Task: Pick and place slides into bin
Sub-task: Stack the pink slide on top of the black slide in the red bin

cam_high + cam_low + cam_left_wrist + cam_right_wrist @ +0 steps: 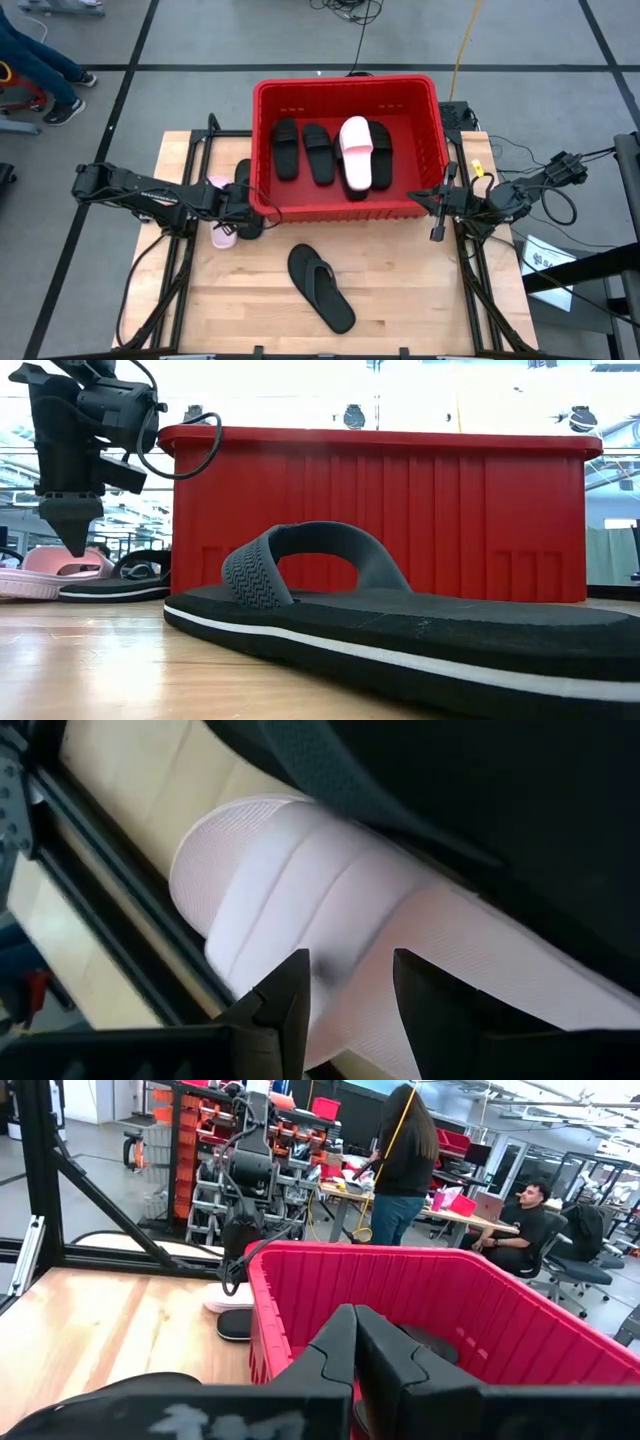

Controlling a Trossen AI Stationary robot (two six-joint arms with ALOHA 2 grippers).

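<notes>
Lighting: even, bright overhead. High view: sharp, soft shadows under bin (265,150). Low view: ceiling glare blown out at 12 o'clock; near slide (400,625) soft in fgd. Left wrist: close-up, blurred; pink slide (330,910) bright, dark mass at 2 o'clock.
</notes>
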